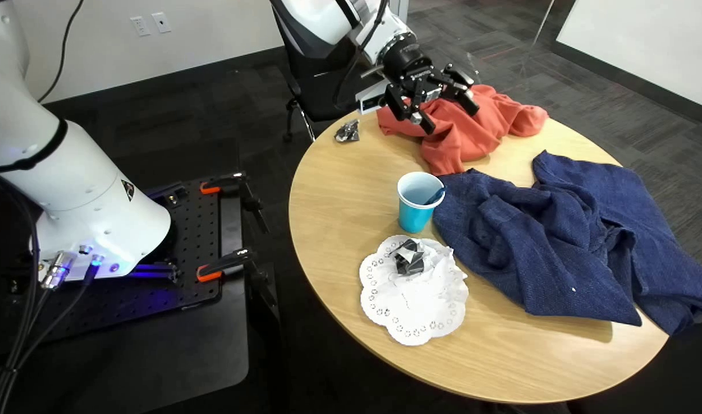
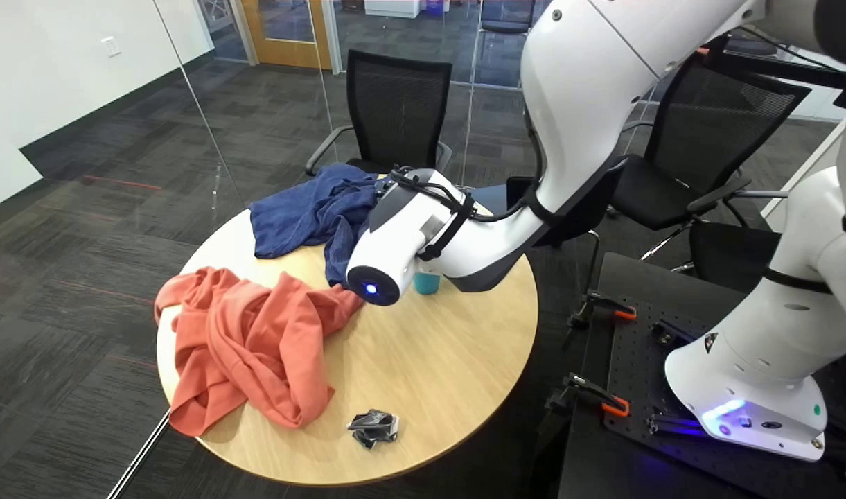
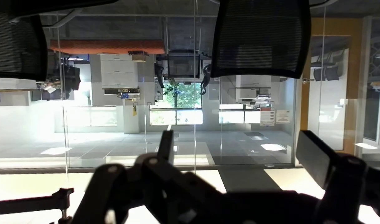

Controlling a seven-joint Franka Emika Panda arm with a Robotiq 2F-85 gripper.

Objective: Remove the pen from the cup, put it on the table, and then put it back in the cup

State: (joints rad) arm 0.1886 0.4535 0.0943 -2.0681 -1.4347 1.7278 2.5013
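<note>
The light-blue cup (image 1: 415, 217) stands upright on the round wooden table (image 1: 345, 195). The dark pen (image 1: 435, 196) leans inside the cup, its end at the rim. In an exterior view, the cup (image 2: 426, 283) shows only in part below the arm, and the pen is hidden there. My gripper (image 1: 449, 115) is open and empty, raised high above the table. In the wrist view, the two fingers (image 3: 236, 133) are wide apart with nothing between them. That picture looks upside down and shows the room, not the cup, pen or table.
A red cloth (image 1: 465, 129) and a dark blue cloth (image 1: 534, 241) lie on the table; the blue one is right beside the cup. A white doily (image 1: 411, 310) holds a crumpled black and silver wrapper (image 1: 409, 257). Another wrapper (image 2: 374, 426) lies near the table edge.
</note>
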